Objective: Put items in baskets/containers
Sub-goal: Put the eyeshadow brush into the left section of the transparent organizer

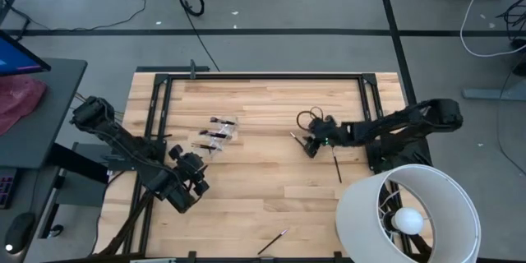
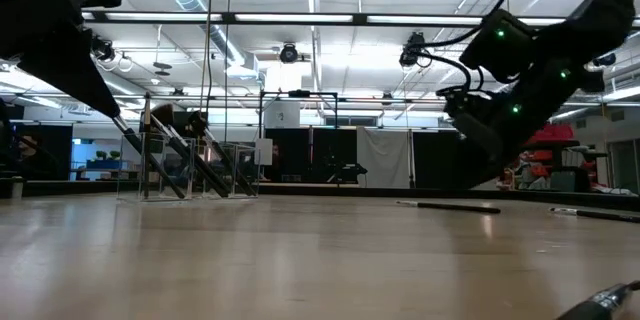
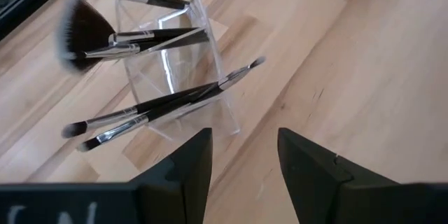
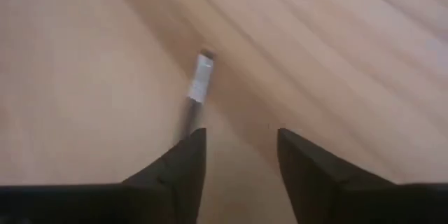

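Right hand (image 1: pixel 310 145), dark two-finger type, sat low over the wooden table (image 1: pixel 263 189) right of centre, fingers (image 4: pixel 183 164) parted w/ a clear gap and nothing between them. In its wrist view a thin dark-handled makeup brush w/ silver ferrule (image 4: pixel 199 91) lay flat on the wood just ahead of the fingertips, beside one finger, not gripped. From above, that brush (image 1: pixel 295 138) showed as a short dark line next to the hand.

Left hand (image 1: pixel 196 182) hovered toward the table's front-left, fingers (image 3: pixel 187 164) part open, empty, pointed at the small clear plastic container (image 1: pixel 218 134). Container stood left of table centre, glinting edges. Several brushes leaned in it, incl. a fan-shaped black-bristled brush (image 3: pixel 82 38) and two thin dark ones crossing lower down (image 3: pixel 150 108); exact count can't tell.

Another thin dark brush (image 1: pixel 336 168) lay loose near the right edge, just in front of the right arm. One more slim brush (image 1: pixel 272 242) lay at the front edge, well apart from both hands. Big white cylindrical lamp shade (image 1: pixel 408 214) stood at the front-right corner.
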Motion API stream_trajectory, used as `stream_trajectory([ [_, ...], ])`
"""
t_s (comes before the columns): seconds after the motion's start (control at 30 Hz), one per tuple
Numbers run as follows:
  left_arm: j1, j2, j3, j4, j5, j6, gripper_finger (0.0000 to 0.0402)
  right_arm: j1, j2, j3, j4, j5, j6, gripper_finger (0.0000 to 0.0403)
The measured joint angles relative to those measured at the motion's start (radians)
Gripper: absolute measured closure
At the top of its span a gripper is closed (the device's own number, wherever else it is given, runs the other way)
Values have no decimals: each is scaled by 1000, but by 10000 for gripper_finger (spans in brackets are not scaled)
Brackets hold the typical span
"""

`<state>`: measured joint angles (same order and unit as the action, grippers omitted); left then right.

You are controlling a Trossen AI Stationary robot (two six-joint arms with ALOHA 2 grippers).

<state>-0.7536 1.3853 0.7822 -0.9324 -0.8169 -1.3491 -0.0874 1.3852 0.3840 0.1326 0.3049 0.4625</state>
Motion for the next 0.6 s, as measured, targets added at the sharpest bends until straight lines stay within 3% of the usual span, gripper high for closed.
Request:
stream_trajectory([
  [0.17, 0, 0, 0, 28, -9, 1, 234, 115, 161, -55, 393, 46, 21, 201],
  [0.37, 0, 0, 0, 38, -14, 2, 234, 210, 349, -50, 536, 248, 29, 204],
  [0.6, 0, 0, 0, 46, -26, 34, 234, 255, 522, -45, 687, 382, 103, 207],
])
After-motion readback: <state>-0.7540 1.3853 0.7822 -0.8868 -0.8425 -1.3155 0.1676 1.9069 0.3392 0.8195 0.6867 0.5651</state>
